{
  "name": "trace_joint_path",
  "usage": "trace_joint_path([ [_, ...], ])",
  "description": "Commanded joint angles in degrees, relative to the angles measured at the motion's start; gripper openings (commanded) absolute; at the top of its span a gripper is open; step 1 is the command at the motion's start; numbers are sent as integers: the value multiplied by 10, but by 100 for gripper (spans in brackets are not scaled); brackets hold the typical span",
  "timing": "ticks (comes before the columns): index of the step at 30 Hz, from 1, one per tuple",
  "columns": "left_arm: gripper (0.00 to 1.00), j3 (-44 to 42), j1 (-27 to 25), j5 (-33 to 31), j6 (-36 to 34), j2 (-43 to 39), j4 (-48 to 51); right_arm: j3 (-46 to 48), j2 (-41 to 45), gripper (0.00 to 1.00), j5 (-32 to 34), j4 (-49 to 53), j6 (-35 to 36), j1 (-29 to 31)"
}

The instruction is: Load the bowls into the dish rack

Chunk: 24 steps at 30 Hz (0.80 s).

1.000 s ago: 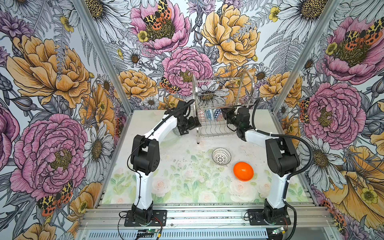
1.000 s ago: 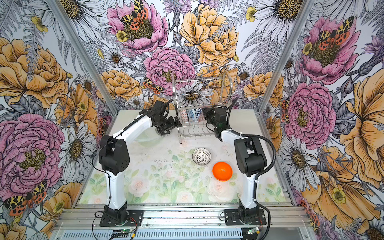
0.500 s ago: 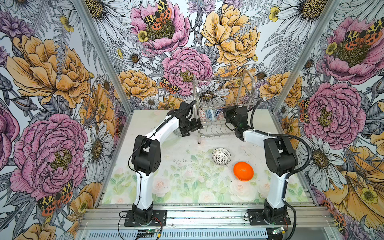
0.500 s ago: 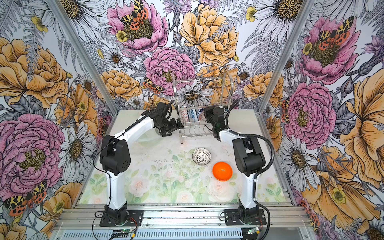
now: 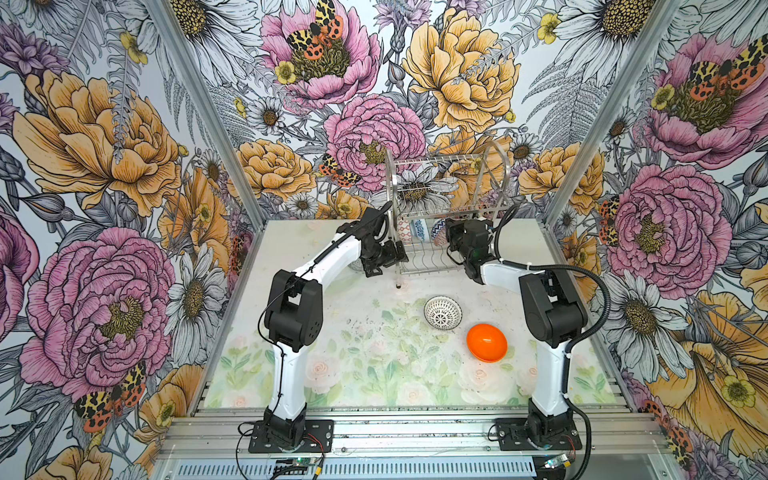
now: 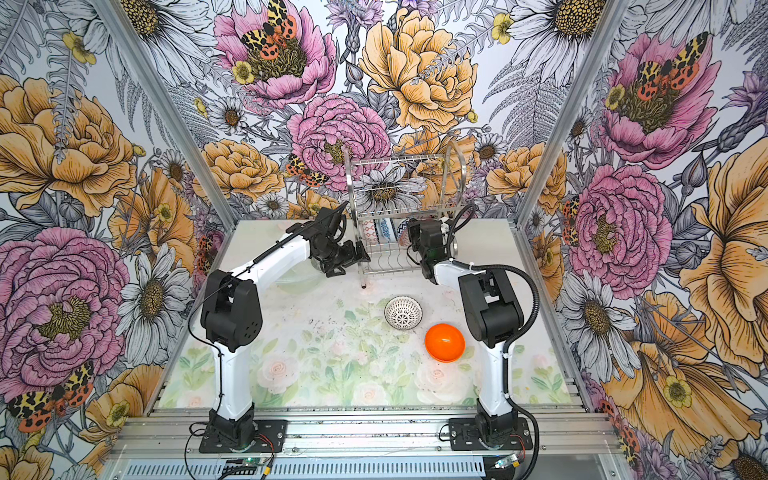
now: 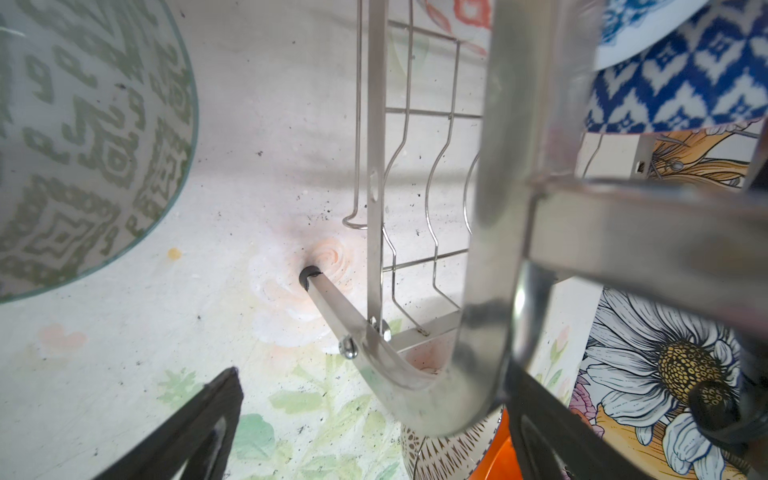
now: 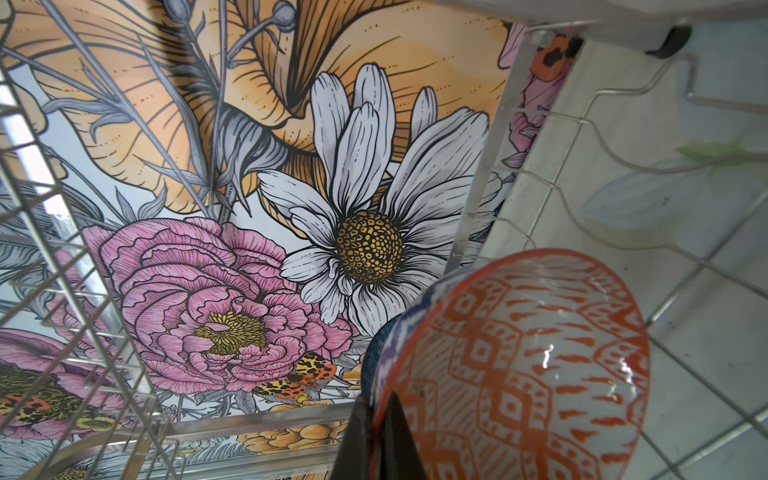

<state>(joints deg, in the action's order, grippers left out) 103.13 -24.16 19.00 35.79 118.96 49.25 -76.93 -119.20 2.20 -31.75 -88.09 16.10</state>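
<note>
The dish rack [image 5: 391, 195] stands at the back of the table [image 5: 374, 374], against the flowered wall. Three bowls stand on edge in its lower tier, side by side: an orange-white bowl [image 5: 404, 230] nearest the left end, a blue-white bowl [image 5: 419, 228] next to it, and a blue bowl [image 7: 685, 83] with an orange-patterned inside toward the right. The upper tier shows only wire.

The right pincer [image 8: 378, 440] reaches into the lower tier from the right end and is clamped on the rim of the blue bowl, one dark finger [image 8: 399, 436] inside the rim and one outside.

The left pincer [image 7: 374, 374] is at the rack's left end with its jaws spread wide and holds nothing. The rack's arched tubular frame passes between the two jaws; whether either jaw touches it cannot be told.

A grey-green bowl [image 7: 83, 145] sits on the table just beside that end, under the left arm. Nearer the front, apart from the rack, a black-and-white lattice bowl [image 5: 443, 312] and a plain orange bowl [image 5: 486, 343] rest close together on the table.
</note>
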Motion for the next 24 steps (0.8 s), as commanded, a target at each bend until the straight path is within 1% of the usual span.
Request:
trace_joint_path([
  [1,99,-15,-4,7,-14,-18,-6,-37,-13,0,14,-47,-7,3],
  [7,99,-28,-4,7,-16,-27,-6,-58,-36,0,4,-75,-6,3],
  [10,99,-32,-2,8,-17,-27,-6,-64,-43,0,10,-87,-7,3],
  [17,99,-37,3,12,-18,-27,-6,-84,-63,0,16,-81,-6,3],
  [24,98,-42,5,10,-22,-33,-6,-95,-78,0,0,-74,6,0],
])
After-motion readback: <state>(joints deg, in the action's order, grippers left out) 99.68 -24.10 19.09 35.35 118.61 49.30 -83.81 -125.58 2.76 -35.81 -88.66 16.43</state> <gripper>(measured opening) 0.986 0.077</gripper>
